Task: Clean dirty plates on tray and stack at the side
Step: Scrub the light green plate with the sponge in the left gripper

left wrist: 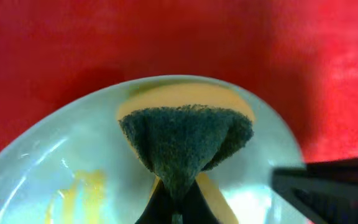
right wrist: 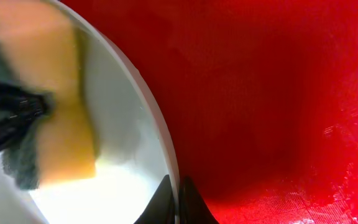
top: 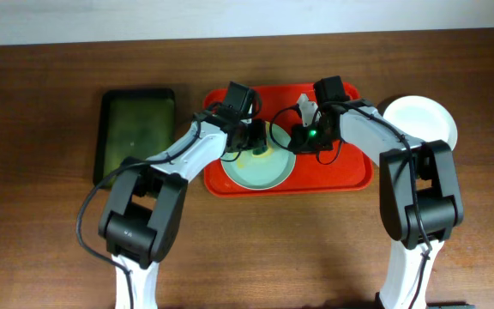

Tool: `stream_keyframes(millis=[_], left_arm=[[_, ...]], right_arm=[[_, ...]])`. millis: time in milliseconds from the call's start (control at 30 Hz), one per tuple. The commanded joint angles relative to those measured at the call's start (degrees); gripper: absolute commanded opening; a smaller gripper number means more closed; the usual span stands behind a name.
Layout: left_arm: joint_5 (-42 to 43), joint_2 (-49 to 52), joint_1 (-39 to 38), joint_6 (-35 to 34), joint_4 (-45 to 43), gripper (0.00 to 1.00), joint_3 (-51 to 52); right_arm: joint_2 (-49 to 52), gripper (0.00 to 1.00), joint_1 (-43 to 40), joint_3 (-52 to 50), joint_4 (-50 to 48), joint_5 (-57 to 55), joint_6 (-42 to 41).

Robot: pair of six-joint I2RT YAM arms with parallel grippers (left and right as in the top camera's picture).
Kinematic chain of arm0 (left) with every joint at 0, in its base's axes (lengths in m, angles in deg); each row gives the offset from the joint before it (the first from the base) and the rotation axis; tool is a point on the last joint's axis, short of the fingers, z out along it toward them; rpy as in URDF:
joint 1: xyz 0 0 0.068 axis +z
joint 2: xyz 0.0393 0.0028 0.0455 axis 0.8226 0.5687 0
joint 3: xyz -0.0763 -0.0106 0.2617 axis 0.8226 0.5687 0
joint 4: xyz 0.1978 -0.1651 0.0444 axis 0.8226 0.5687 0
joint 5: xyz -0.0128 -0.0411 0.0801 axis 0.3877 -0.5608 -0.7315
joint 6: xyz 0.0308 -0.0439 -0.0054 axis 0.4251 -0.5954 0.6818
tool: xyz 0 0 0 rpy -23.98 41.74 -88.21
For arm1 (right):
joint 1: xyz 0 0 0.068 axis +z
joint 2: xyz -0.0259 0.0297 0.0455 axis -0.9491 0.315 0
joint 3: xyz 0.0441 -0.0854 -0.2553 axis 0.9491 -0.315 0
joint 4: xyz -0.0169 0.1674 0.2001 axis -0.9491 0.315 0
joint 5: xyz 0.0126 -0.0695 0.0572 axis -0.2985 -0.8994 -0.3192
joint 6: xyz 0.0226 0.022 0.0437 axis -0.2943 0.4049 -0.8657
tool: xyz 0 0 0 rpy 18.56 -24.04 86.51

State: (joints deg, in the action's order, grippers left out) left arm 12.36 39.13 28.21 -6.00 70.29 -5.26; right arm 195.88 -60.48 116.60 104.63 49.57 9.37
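From the overhead feed, the red tray (top: 350, 174) sits at the 12 o'clock side of the table (top: 41, 249). The only marking I can pick out on the rig is a small green light (top: 313, 133) glowing on the right wrist.

The mint plate (top: 267, 174) lies on the tray's 8 o'clock part, with its near rim reaching the tray's front edge. My left gripper (left wrist: 176, 202) is clenched on a sponge (left wrist: 185, 140), pinching it at the middle. The sponge's dark green scouring face is towards the wrist camera and its yellow foam is pressed on the plate's bottom. A yellowish smear (left wrist: 82, 190) shows on the plate at 8 o'clock from the sponge.

My right gripper (right wrist: 174, 204) is closed on the mint plate's rim at its 2 o'clock side, with one finger inside the rim and one outside over bare red plastic.

A white plate (top: 420, 120) rests on the wood just beside the tray at its 3 o'clock end, off the tray. A dark green tray (top: 137, 133) lies near the red one at 9 o'clock.

Both wrists crowd over the tray's middle and hide the plate's far rim from above. In the left wrist view, the right gripper's dark finger cuts in at 4 o'clock.
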Motion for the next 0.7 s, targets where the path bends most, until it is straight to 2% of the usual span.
stream_keyframes(millis=[0, 67, 133, 200, 267, 367, 467, 633, 667], left_arm=[[-10.3, 2.5, 0.3, -0.9, 3.2, 0.0, -0.3], [-24.5, 2.5, 0.3, -0.9, 9.8, 0.0, -0.3], [-31.9, 2.4, 0.3, -0.9, 13.6, 0.0, -1.0], [-36.1, 2.2, 0.3, -0.9, 18.6, 0.0, -5.0], [-36.2, 1.7, 0.3, -0.9, 23.5, 0.0, -10.4], [-27.4, 1.2, 0.3, -0.9, 30.0, 0.0, -17.6], [-5.1, 1.2, 0.2, 0.0, 29.9, 0.0, -15.5], [-4.3, 1.3, 0.1, 0.2, 23.2, 0.0, -3.6], [-8.3, 1.3, 0.2, 0.2, 23.2, 0.0, -2.9]], right_arm=[[1.9, 0.04, 0.8, -0.3, 0.1, -0.3, 0.6], [1.9, 0.04, 0.8, -0.3, 0.1, -0.3, 0.6], [1.9, 0.04, 0.8, -0.3, 0.1, -0.3, 0.6], [1.9, 0.04, 0.8, -0.3, 0.1, -0.3, 0.6], [1.9, 0.04, 0.8, -0.3, 0.1, -0.3, 0.6], [1.9, 0.04, 0.8, -0.3, 0.1, -0.3, 0.6], [1.9, 0.04, 0.8, -0.3, 0.0, -0.2, 0.6], [1.9, 0.04, 0.8, -0.3, -0.1, -0.2, 0.6], [1.9, 0.04, 0.8, -0.3, -0.1, -0.3, 0.6]])
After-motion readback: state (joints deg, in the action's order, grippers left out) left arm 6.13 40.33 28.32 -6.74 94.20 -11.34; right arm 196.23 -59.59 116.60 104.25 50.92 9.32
